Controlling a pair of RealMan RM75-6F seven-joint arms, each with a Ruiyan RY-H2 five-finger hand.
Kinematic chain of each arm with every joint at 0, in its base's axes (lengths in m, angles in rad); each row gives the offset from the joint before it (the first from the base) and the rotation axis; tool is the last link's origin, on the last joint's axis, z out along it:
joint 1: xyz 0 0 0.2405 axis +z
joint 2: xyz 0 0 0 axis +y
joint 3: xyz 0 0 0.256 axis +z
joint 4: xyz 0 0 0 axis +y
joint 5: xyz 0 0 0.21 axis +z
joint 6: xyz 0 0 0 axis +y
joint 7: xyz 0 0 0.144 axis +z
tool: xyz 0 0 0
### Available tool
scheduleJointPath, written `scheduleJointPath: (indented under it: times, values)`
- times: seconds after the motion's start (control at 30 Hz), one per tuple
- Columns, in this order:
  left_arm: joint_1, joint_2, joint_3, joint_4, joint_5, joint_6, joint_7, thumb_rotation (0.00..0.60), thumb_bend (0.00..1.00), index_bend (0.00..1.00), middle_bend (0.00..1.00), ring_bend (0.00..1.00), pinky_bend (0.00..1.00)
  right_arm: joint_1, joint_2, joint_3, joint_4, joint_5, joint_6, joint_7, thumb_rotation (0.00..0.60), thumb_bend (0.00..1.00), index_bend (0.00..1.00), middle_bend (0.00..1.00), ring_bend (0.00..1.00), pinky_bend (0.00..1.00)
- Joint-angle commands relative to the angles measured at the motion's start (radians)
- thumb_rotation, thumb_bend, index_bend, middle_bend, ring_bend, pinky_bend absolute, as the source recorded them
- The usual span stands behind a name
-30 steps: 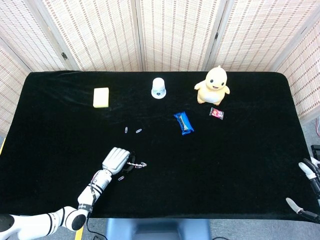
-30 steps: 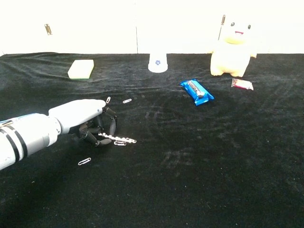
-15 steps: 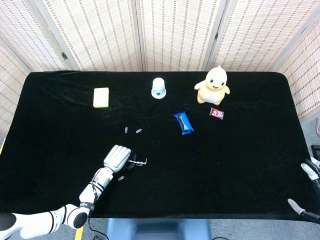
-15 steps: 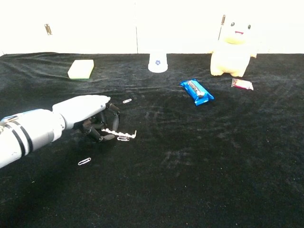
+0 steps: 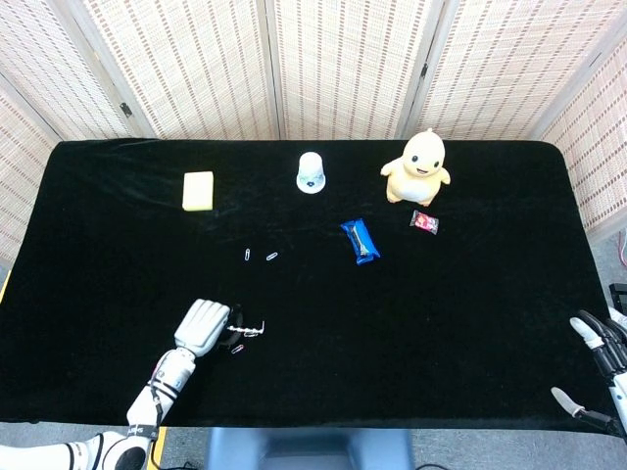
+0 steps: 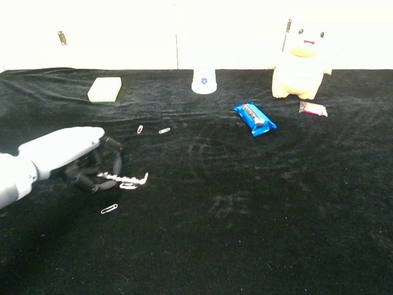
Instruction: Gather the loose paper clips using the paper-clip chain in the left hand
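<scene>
A desk [image 5: 470,323] draped in black cloth carries a yellow sponge [image 5: 198,190], a small white cup [image 5: 311,172] standing upside down, a yellow duck plush [image 5: 416,167], a blue snack packet [image 5: 361,241] and a small red wrapper [image 5: 424,222]. Two loose paper clips [image 5: 259,256] lie side by side near the middle left. Another loose clip [image 6: 109,209] lies close to the left hand.

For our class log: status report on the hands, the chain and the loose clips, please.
Left hand grips paper-clip chain, chain trailing on cloth. Right hand at table edge, empty. Loose clip near chain; two clips farther back. Path unobstructed.
</scene>
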Motion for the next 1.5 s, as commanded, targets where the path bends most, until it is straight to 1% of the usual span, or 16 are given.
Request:
scheduleJointPath:
  times: [0.03, 0.23, 0.63, 0.93, 1.17, 1.5]
  values:
    - [0.018, 0.003, 0.012, 0.000, 0.004, 0.015, 0.003, 0.600, 0.43, 0.75, 1.00, 1.00, 1.00, 0.000, -0.001, -0.002, 0.000, -0.007, 0.005, -0.006, 0.600, 0.24, 0.02, 0.07, 0.09, 0.00]
    - [0.056, 0.009, 0.029, 0.011, 0.013, 0.042, -0.012, 0.600, 0.43, 0.75, 1.00, 1.00, 1.00, -0.003, -0.006, -0.006, 0.002, -0.016, 0.014, -0.017, 0.600, 0.24, 0.02, 0.07, 0.09, 0.00]
    - [0.109, 0.031, 0.050, -0.005, 0.054, 0.082, -0.035, 0.600, 0.43, 0.75, 1.00, 1.00, 1.00, 0.004, -0.011, -0.016, -0.008, -0.030, 0.002, -0.050, 0.600, 0.24, 0.02, 0.07, 0.09, 0.00]
    - [0.133, 0.021, 0.059, -0.004, 0.081, 0.094, -0.032, 0.600, 0.43, 0.75, 1.00, 1.00, 1.00, 0.003, -0.013, -0.023, -0.008, -0.043, 0.010, -0.061, 0.600, 0.24, 0.02, 0.07, 0.09, 0.00]
    - [0.147, 0.002, 0.065, 0.020, 0.094, 0.091, -0.034, 0.600, 0.43, 0.75, 1.00, 1.00, 1.00, -0.005, -0.020, -0.031, 0.000, -0.063, 0.031, -0.073, 0.600, 0.24, 0.02, 0.07, 0.09, 0.00]
    - [0.158, -0.024, 0.061, 0.049, 0.105, 0.089, -0.017, 0.600, 0.43, 0.75, 1.00, 1.00, 1.00, -0.016, -0.030, -0.038, 0.019, -0.085, 0.064, -0.079, 0.600, 0.24, 0.02, 0.07, 0.09, 0.00]
